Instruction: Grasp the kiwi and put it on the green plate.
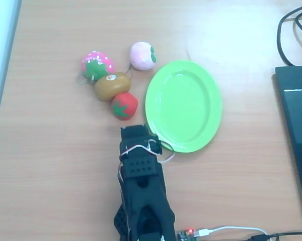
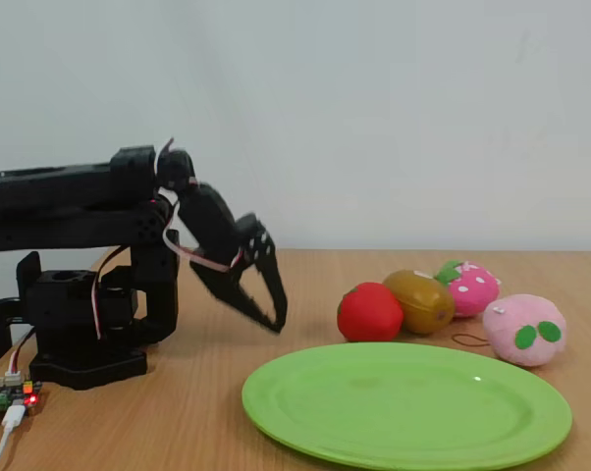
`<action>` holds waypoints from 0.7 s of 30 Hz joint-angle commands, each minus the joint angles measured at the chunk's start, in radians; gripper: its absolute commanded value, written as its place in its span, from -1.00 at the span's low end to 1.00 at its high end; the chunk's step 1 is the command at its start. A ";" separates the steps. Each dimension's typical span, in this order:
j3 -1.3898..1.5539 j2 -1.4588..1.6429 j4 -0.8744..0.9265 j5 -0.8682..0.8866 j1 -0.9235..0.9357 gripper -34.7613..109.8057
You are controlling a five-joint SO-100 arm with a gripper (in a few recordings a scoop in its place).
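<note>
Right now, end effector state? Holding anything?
End effector: fingers nearly together, empty, raised above the table. Kiwi lies untouched among the other toy fruits.

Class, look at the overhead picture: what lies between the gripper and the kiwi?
The red tomato toy lies between the gripper and the kiwi, touching the kiwi, as the overhead view shows.

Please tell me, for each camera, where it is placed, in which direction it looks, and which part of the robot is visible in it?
Overhead view: above the table, looking straight down; the arm enters from the bottom edge, gripper near the green plate.
Fixed view: low, near table height, facing the wall; most of the arm stands at left, gripper hanging above the table.
Both share the plate, the kiwi and the other toy fruits.
</note>
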 commanded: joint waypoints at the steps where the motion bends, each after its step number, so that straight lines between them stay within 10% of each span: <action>1: -0.189 -0.106 -0.014 -0.006 -0.023 -0.63; 21: -1.149 -1.017 0.221 -0.005 -0.051 -0.58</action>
